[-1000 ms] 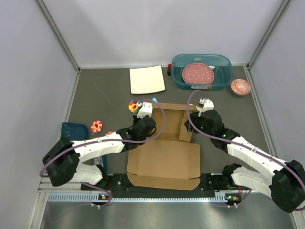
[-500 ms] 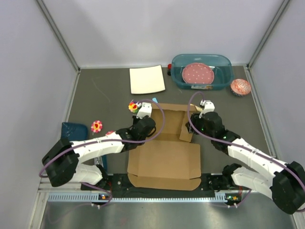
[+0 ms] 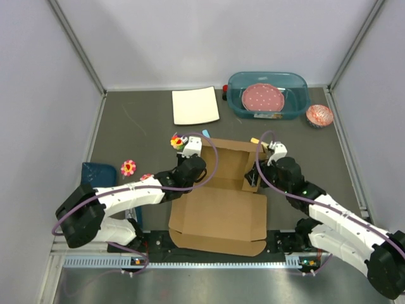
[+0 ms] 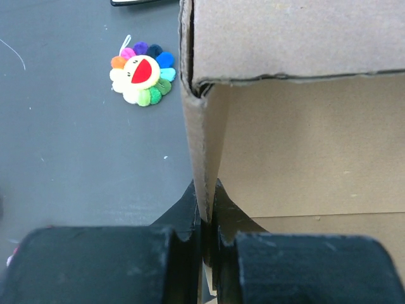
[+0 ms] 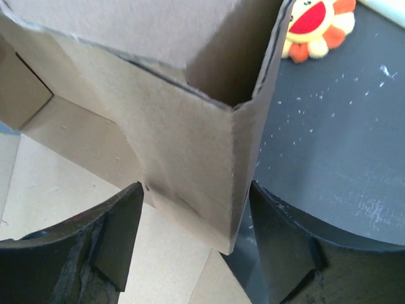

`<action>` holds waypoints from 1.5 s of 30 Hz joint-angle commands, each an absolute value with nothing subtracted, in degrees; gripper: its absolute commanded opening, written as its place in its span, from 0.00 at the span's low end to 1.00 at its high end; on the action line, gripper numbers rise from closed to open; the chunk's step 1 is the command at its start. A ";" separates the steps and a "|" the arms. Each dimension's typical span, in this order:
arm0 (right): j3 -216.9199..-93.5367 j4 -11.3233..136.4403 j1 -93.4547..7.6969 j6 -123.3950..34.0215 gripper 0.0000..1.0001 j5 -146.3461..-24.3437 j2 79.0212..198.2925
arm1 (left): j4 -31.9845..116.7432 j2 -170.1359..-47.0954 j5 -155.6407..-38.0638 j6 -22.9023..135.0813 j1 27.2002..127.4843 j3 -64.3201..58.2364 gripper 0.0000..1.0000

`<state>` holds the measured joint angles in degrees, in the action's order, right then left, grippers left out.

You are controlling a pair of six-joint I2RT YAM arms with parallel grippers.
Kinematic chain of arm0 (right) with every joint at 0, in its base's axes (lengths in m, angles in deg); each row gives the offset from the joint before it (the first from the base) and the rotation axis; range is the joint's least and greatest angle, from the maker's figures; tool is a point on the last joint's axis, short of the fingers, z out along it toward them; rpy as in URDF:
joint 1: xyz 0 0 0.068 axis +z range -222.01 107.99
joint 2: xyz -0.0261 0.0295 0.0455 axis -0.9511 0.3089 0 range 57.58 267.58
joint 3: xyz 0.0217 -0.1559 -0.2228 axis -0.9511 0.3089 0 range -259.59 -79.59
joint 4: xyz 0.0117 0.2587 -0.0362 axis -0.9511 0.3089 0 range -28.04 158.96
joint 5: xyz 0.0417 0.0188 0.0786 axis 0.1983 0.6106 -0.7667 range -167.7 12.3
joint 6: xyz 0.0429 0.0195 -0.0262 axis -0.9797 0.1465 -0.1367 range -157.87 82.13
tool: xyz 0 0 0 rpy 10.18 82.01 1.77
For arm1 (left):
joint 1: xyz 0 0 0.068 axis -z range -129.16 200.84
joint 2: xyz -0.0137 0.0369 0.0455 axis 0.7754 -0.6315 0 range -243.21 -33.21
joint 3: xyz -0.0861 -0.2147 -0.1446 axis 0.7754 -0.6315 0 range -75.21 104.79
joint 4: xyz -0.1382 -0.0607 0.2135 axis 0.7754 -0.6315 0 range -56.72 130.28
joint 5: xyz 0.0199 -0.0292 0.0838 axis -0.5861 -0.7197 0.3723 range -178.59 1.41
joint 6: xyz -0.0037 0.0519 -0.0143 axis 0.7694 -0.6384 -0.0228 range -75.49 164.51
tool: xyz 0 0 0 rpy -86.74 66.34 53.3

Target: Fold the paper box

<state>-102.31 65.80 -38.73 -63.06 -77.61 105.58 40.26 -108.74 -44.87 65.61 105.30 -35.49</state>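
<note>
The paper box (image 3: 218,209) is brown corrugated cardboard, its wide lid panel flat on the table near the arm bases and its far half partly raised into walls. My left gripper (image 3: 190,170) is shut on the upright left side wall (image 4: 204,139), pinched thin between the jaws (image 4: 205,215). My right gripper (image 3: 262,172) is open and straddles the box's upright right side flap (image 5: 202,164), its fingers (image 5: 120,234) standing wide on either side of it. The flap's outer edge lies close to the right-hand finger.
A teal tub (image 3: 297,95) holding a pink plate (image 3: 262,98) stands at the back right, with a patterned cup (image 3: 319,116) beside it. A white square sheet (image 3: 195,106) lies at the back. Flower toys (image 3: 128,167) (image 3: 178,141) and a blue object (image 3: 98,172) sit on the left.
The right gripper has drawn back a little toward the near right and its jaws have widened around the right flap. The left gripper and its wall have not moved.
</note>
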 commanded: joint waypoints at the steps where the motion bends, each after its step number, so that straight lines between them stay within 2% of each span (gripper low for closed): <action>1: -100.78 60.06 -38.43 -63.36 0.71 -79.28 105.21 | 42.56 -108.18 -47.28 67.36 105.69 -36.27 0.00; 3: -100.51 57.67 -38.34 -63.45 0.77 -80.25 105.82 | 42.56 -107.74 -47.37 67.36 105.69 -36.63 0.00; 8: -104.19 55.72 -38.26 -63.97 0.80 -83.94 111.97 | 42.21 -107.21 -48.25 67.10 105.69 -36.54 0.00; 9: -104.46 55.72 -37.65 -63.89 0.86 -83.94 112.42 | 42.12 -107.13 -48.60 67.18 105.69 -36.45 0.00; 10: -104.64 55.90 -37.21 -63.89 0.86 -82.99 113.12 | 42.12 -107.13 -48.77 67.36 105.69 -36.45 0.00; 19: -104.91 60.90 -34.30 -62.66 0.87 -78.50 110.84 | 41.86 -107.30 -48.78 67.19 105.69 -36.19 0.00; 27: -106.75 69.86 -34.39 -60.46 0.87 -75.51 100.92 | 41.95 -106.86 -47.72 66.83 105.69 -36.89 0.00; 33: -107.02 72.15 -34.48 -62.30 0.89 -77.44 97.22 | 41.07 -108.00 -47.11 67.01 105.69 -36.89 0.00; 45: -102.62 74.10 -34.30 -64.42 0.88 -70.94 92.46 | 41.33 -107.04 -46.49 66.92 105.69 -38.03 0.00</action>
